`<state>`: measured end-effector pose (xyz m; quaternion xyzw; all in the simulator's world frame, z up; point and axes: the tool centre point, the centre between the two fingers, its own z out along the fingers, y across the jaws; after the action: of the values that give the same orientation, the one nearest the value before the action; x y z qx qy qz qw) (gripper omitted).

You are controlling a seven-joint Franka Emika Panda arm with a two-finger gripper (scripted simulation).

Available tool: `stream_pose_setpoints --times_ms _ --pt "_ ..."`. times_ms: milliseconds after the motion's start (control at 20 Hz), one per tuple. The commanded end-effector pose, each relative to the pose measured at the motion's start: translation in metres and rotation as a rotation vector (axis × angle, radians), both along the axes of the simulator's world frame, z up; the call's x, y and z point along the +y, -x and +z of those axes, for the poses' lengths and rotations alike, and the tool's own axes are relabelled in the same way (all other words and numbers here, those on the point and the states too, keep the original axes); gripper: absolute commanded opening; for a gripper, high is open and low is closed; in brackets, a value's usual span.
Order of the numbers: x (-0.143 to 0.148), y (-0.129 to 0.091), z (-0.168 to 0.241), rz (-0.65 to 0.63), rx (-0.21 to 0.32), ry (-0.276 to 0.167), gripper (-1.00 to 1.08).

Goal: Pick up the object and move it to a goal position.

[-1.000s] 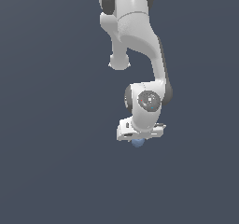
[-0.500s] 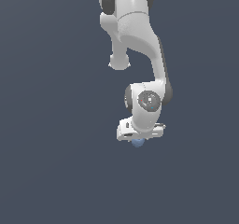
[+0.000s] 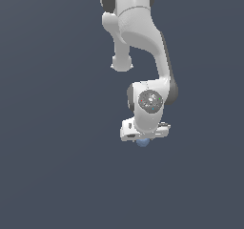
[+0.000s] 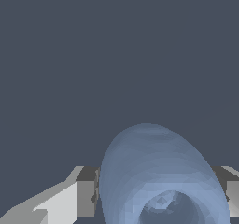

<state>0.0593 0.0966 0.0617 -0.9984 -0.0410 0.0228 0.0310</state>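
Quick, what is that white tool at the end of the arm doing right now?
Tool: shut on the blue blob, with a finger pressed against each side.

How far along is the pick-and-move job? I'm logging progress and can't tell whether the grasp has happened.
Done, it appears: the blue object sits between the gripper fingers, which flank it on both sides in the wrist view. In hand: the exterior view shows the object peeking out just under the gripper. Left: reaching the goal; no goal marker shows in either view, so the remaining distance cannot be judged.
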Motion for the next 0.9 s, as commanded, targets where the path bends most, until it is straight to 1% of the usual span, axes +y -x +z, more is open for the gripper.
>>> stream_pose_setpoints --times_ms 0,250,850 --pt "0.004 0.005 0.007 -0.006 0.024 -0.032 -1.00" --pt "0.014 0.019 0.027 -0.022 0.092 -0.118 -1.00" --pt "0.034 0.049 0.093 -0.068 0.288 -0.368 -1.00"
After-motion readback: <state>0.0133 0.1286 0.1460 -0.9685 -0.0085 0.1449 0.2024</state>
